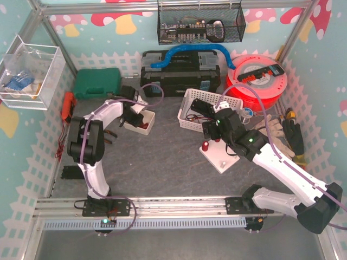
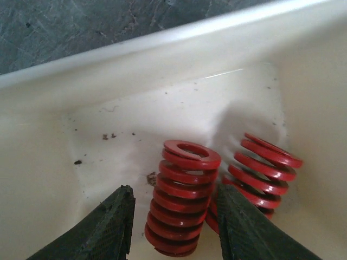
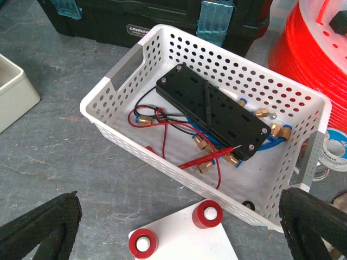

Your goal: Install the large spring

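The white basket (image 1: 187,103) sits mid-worktop (image 1: 162,168) in front of the black toolbox (image 1: 181,70), and everything else is placed from it. To the basket's left lies a small cream bin (image 1: 145,128), and the left pincer (image 1: 132,115) reaches down into it. In the left wrist view the left pincer (image 2: 173,216) stands moderately wide, its two dark fingers (image 2: 108,230) either side of an upright red spring (image 2: 181,206) on the floor of the bin (image 2: 162,59). A gap shows between the spring and one pad. Whether the other pad touches it cannot be told. A second red spring (image 2: 265,170) leans just beside the first, closer to the bin's wall.

Just in front of the basket, a white plate (image 1: 219,160) lies flat on the worktop with a red post (image 1: 205,145) on it. The right pincer (image 1: 214,130) hovers over the gap between basket and plate. In its own view the right pincer (image 3: 179,225) is spread wide and holds nothing. The plate (image 3: 184,241) shows two red posts (image 3: 209,214) below it. Inside the basket (image 3: 206,54) lie a black block (image 3: 217,111) and loose red wires (image 3: 162,122)
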